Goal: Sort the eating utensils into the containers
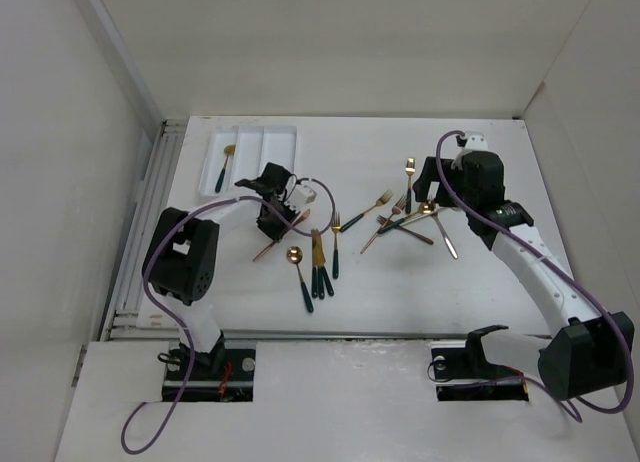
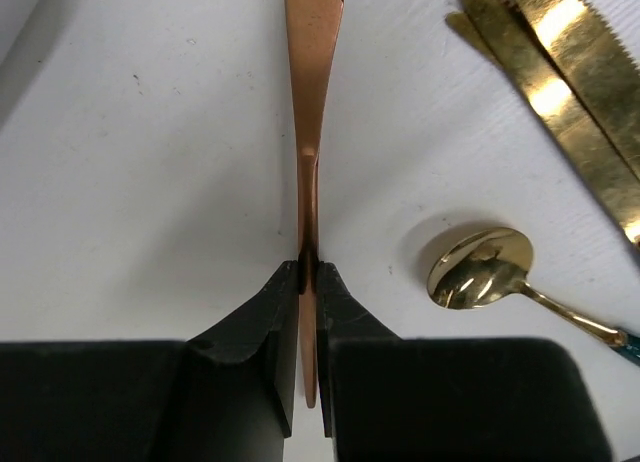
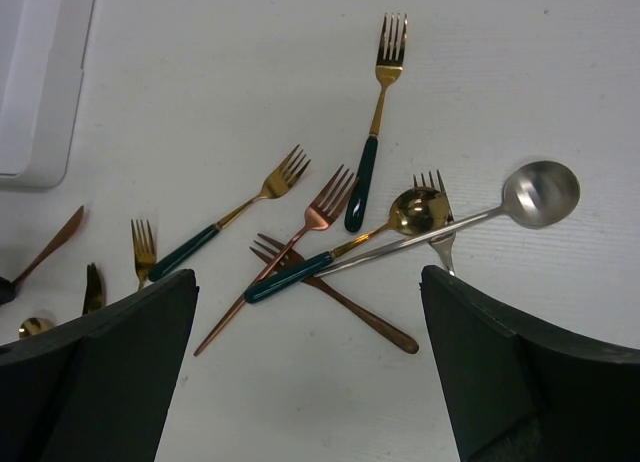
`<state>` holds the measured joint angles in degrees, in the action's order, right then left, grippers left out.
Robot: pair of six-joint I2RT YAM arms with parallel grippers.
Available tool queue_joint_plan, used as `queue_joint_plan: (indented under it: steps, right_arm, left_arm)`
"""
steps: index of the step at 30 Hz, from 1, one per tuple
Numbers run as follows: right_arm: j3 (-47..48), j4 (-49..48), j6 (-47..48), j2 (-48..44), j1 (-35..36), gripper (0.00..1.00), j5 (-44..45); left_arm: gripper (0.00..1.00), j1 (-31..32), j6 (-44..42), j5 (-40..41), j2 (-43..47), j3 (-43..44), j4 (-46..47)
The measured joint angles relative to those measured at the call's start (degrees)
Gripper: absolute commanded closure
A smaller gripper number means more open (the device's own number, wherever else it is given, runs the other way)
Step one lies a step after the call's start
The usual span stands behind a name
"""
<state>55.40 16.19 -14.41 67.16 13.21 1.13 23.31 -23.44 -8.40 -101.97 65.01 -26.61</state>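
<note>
The white table (image 1: 400, 292) carries everything. At its far left lies the white tray (image 1: 272, 140), with three long compartments and one green-handled spoon (image 1: 226, 165) in the leftmost. My right wrist view catches only a corner of that tray. My left gripper (image 2: 308, 267) is clamped tight on a copper knife (image 2: 312, 102) held on edge. Its far end runs out of the frame, its near end is hidden between my fingers, and I cannot tell whether it touches the table. My right gripper (image 3: 308, 287) stands wide apart, holding nothing, over a tangled heap of forks and spoons (image 3: 340, 232). The lower pieces cross and are hard to separate, and a silver spoon (image 3: 540, 194) lies on top. Near the copper knife lie gold knives (image 2: 575, 92), cut off at the frame's edge, and a small gold spoon (image 2: 480, 267).
</note>
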Motion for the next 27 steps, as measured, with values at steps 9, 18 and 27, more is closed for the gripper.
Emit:
queue_joint_plan:
  steps: [9, 18, 27]
  right_arm:
    - [0.1, 0.0, 0.0, 0.3, 0.0, 0.03, 0.1]
    - [3.0, -0.3, -0.2, 5.6, 0.0, 0.03, -0.2]
    - [8.8, -0.4, -0.7, 12.0, 0.0, 0.03, -1.2]
  left_arm:
    - [1.00, -1.4, 4.4, -6.6, 2.0, 7.5, -1.1]
    - [1.00, -10.6, 13.0, -10.3, 2.6, 22.6, -1.2]
    - [1.00, -17.5, 20.3, -5.9, -13.7, 39.7, 1.4]
